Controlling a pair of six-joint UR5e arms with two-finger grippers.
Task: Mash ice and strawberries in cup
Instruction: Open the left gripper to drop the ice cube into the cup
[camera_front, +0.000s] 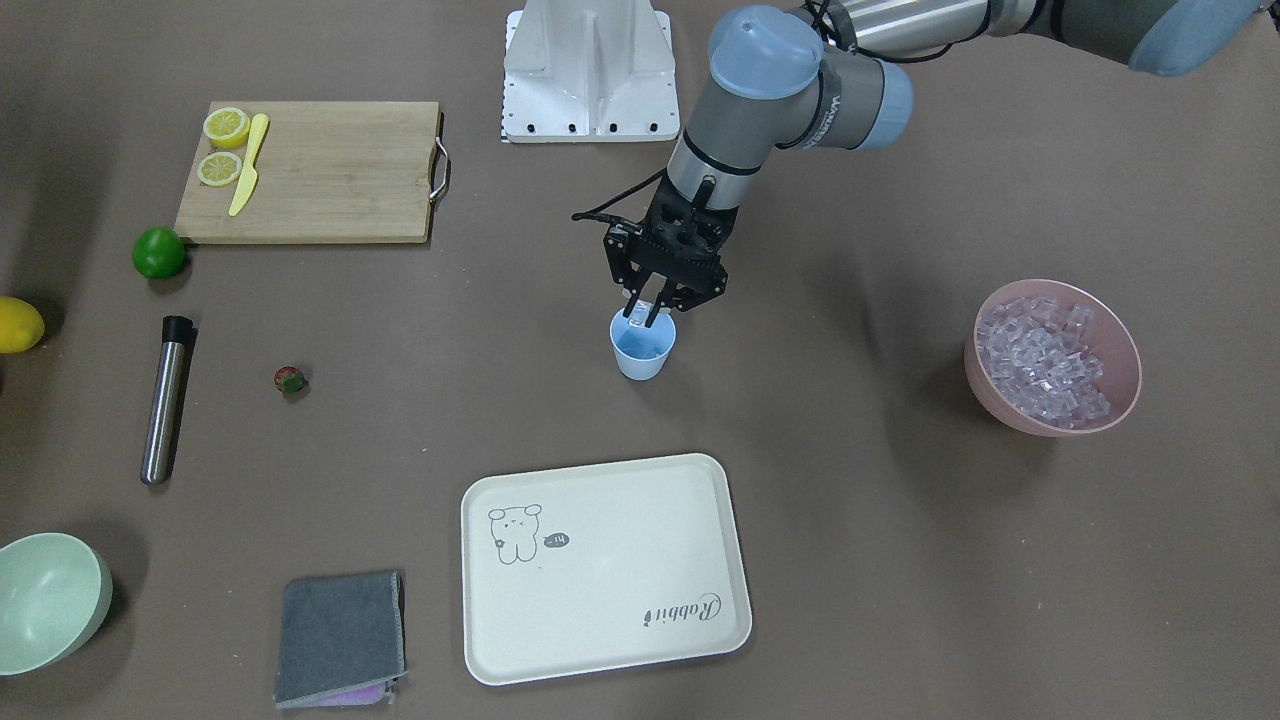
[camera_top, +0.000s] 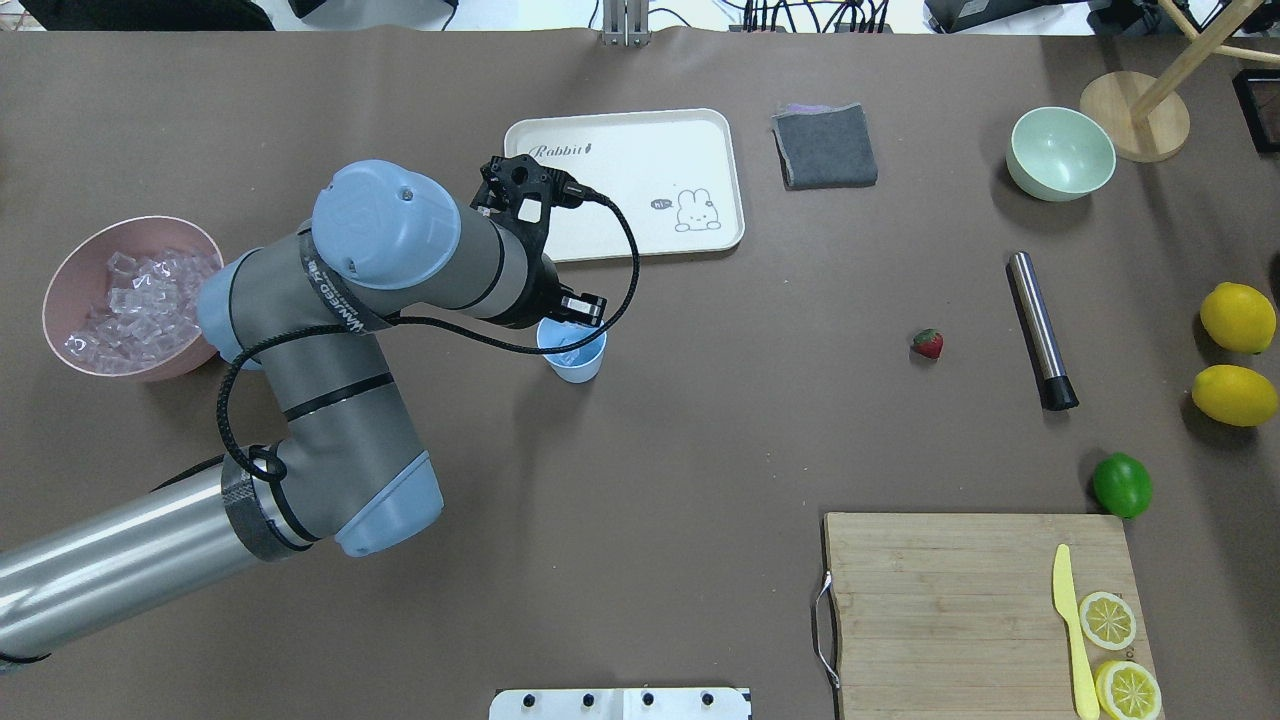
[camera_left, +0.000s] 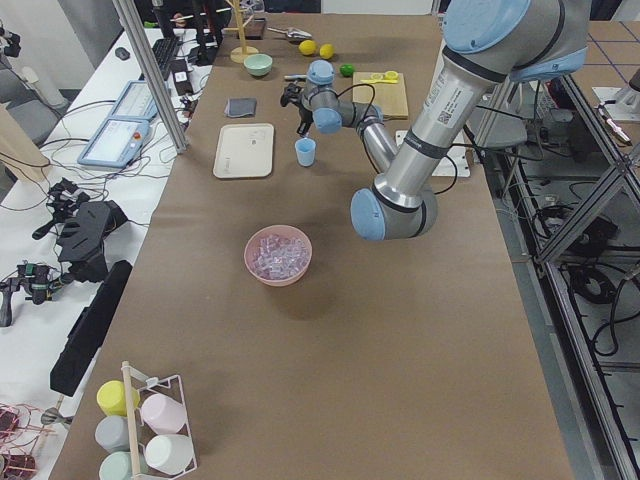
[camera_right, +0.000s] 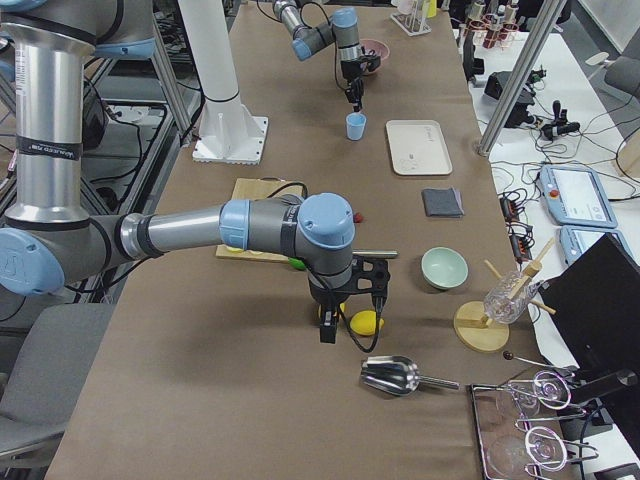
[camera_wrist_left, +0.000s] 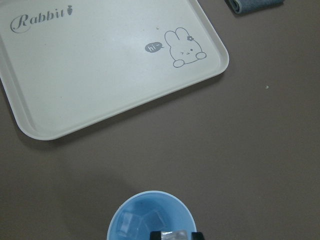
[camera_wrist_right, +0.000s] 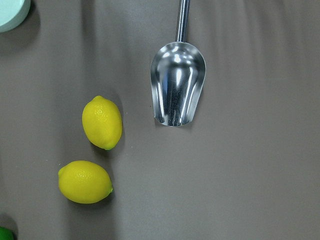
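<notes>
A: Left gripper (camera_front: 648, 312)?
B: Pinching an ice cube (camera_wrist_left: 172, 235) over the cup (camera_front: 640, 352); overhead, its arm (camera_top: 400, 260) hides that.
A: Right gripper (camera_right: 328, 328)?
B: Open and empty. Strawberry (camera_front: 290, 380) lies on the desk (camera_front: 850, 500), well apart.

Bright, even overhead light — soft shadows, glare on the metal scoop (camera_wrist_right: 177, 85), views sharp.

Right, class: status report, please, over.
Left end effector holds ice cube over cup. Right end effector: open, empty. Strawberry on table, outside cup. Nothing blocking cup.
</notes>
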